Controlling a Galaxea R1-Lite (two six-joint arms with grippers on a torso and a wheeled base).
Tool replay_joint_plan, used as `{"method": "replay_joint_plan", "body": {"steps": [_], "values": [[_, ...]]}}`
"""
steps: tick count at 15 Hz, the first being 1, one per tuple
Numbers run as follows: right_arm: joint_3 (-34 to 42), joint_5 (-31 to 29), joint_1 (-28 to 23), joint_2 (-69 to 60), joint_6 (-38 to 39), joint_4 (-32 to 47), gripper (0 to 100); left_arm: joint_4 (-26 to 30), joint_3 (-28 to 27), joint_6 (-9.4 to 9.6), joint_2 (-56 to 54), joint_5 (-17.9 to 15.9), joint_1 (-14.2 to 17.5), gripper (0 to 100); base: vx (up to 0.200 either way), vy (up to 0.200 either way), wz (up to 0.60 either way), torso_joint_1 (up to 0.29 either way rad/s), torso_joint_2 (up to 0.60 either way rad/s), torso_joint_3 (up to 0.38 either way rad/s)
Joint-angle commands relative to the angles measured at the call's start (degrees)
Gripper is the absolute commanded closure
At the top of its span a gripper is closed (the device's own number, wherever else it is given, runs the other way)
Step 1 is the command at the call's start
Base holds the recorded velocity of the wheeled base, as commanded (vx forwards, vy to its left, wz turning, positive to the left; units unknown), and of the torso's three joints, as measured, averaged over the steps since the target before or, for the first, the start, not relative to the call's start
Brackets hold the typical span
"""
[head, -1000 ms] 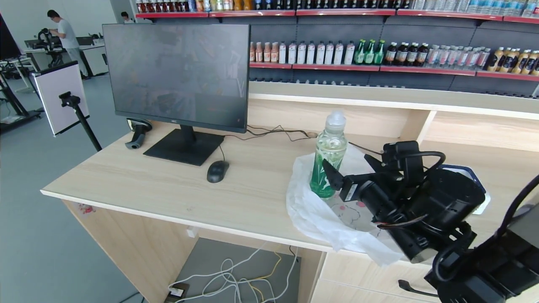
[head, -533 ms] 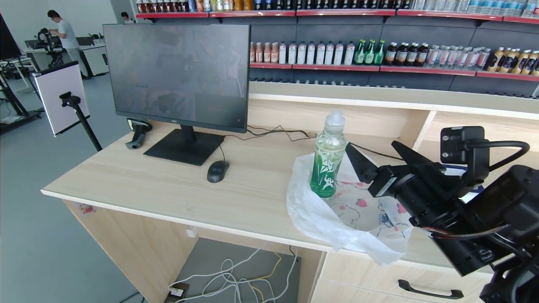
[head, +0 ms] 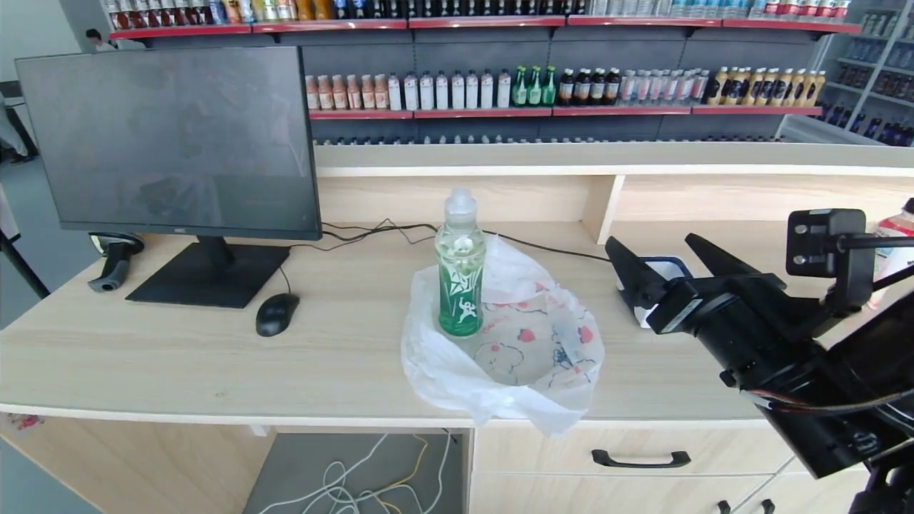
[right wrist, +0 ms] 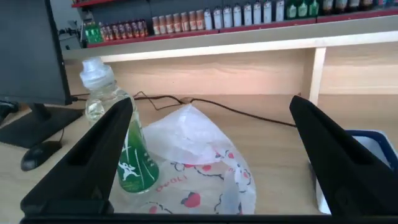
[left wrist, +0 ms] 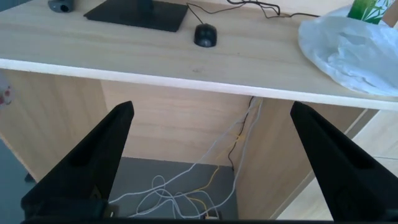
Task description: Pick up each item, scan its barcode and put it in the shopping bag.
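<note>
Change: the right gripper (head: 651, 243), close against the green bottle (head: 460, 275) a second ago, now sits well apart to its right, fingers spread, holding nothing. The whole head view has swung too; we log that as camera motion, not as the bottle moving.

The bottle stands upright at the left side of the shopping bag (head: 500, 357); inside its mouth or on flattened plastic, we cannot tell. We judge this item delivered. Another bottle (head: 892, 239) waits at the far right.

Pose: the left gripper (left wrist: 211, 107) is spread and empty, low before the counter (head: 178, 357) front. The right arm is level above the counter, pointing past the bag.
</note>
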Motion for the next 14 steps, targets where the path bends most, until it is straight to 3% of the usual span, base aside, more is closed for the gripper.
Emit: {"method": "replay_joint_plan", "body": {"steps": [1,5,14], "values": [[0.1,0.0,0.0,-0.2,0.0,-0.1,0,0.0,0.0,-0.11,0.1,0.0,0.0,0,0.000,0.000,-0.60,-0.002,0.00,0.002],[1.7,0.0,0.3,-0.4,0.0,-0.1,0,0.0,0.0,-0.20,0.1,0.0,0.0,0,0.000,0.000,-0.45,0.003,0.00,0.001],[3.8,0.0,0.3,-1.6,-0.5,-0.1,0,0.1,0.0,-0.20,0.1,0.0,0.0,0,0.000,-0.200,0.00,0.003,0.00,0.001]]}}
